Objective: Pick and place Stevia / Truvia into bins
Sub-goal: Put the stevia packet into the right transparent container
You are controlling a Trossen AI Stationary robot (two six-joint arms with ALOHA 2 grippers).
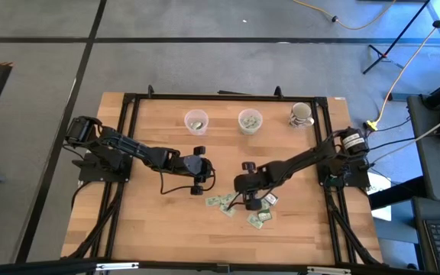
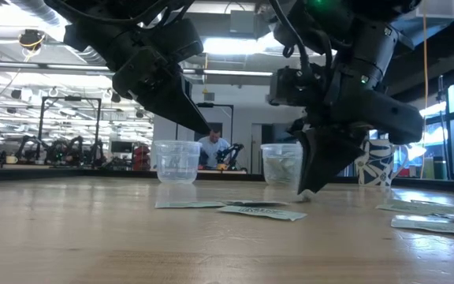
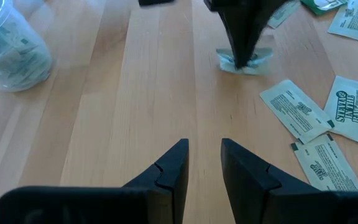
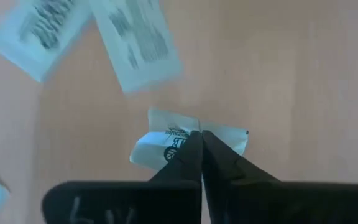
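Several pale Stevia sachets lie flat on the wooden table near its middle front, more of them beside my right gripper. My right gripper points steeply down among them, shut on one sachet. My left gripper hovers slightly open above bare wood to the left of the pile, slanting down, with nothing between its fingers. The two clear cup bins stand at the far side with sachets inside. My right gripper pinches one sachet near its middle between its two fingertips, coming from above and pointing steeply down. The paper is buckled up into a crumpled fold at the fingertips, and its ends still lie on the table.
A white patterned mug stands at the far right, beside the right cup. Black frame rails run along the table's left and right sides. Bare wood lies in front of my left gripper.
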